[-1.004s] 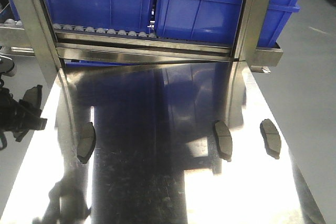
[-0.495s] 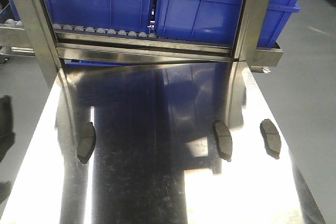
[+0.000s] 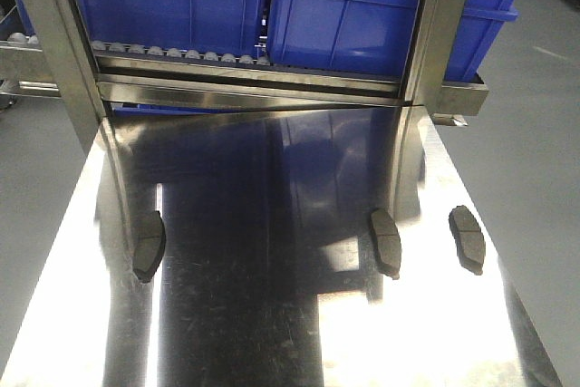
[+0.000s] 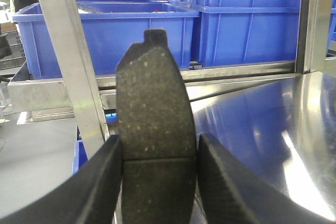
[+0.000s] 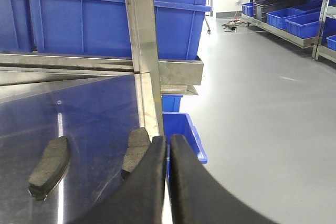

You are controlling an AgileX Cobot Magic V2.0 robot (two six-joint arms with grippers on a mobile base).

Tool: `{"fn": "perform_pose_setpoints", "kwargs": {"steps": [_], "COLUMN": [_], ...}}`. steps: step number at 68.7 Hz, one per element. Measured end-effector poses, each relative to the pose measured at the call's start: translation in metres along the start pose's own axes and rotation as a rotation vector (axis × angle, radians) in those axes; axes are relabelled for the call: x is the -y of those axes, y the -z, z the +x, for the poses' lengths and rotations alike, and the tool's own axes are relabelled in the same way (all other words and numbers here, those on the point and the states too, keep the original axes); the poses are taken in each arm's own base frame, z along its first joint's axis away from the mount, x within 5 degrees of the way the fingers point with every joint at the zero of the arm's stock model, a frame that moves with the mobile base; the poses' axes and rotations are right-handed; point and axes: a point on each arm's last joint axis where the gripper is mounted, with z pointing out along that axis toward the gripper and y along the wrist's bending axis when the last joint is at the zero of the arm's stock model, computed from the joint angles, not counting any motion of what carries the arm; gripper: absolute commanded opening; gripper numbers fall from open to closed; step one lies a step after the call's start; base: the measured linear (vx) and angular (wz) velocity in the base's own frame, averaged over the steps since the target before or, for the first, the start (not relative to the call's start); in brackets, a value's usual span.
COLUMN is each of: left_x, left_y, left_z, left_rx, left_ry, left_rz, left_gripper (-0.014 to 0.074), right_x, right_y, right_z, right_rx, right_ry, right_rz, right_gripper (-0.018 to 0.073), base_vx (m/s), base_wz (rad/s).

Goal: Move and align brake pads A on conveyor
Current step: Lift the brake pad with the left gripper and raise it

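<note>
Left wrist view: the left hand [image 4: 157, 156] is clenched on the held brake pad [image 4: 149, 103]. Its two black fingers [image 4: 100, 182] press the pad's long edges from either side, level with the groove across its middle. This dark grey, speckled pad stands upright in the air, its small tab pointing up. The shiny steel bench [image 4: 273, 129] spreads to its right, and grey floor shows to its left. Blue bins [image 4: 247, 35] sit behind a slanting steel upright [image 4: 68, 61].

From the front view, three more pads lie flat on the bench in a loose row, each with its long axis running roughly front to back. The left brake pad [image 3: 149, 246] is near the left edge. The middle brake pad [image 3: 384, 241] and the right brake pad [image 3: 468, 237] are near each other on the right side, well apart from the left one. A roller rail [image 3: 172, 53] runs beneath the bins at the far end.

Right wrist view shows the right hand [image 5: 168, 142] clenched with its fingertips pressed together on nothing. Two of the lying brake pads are just ahead of it, the nearer one partly hidden by a finger.
</note>
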Motion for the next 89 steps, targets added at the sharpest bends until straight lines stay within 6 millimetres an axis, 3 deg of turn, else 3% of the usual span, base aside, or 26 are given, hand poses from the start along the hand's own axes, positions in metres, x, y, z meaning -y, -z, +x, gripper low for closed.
{"fn": "perform_pose_setpoints", "kwargs": {"steps": [89], "left_x": [0.0], "left_y": [0.0], "left_z": [-0.0001], "left_rx": [0.001], "left_ry": [0.003], "left_rz": [0.0], "left_gripper": [0.0057], "right_x": [0.0], "right_y": [0.0], "right_z": [0.0], "right_rx": [0.0], "right_ry": [0.001], "right_rz": [0.0], "right_gripper": [-0.0009], "base_vx": [0.0], "base_wz": [0.0]}}
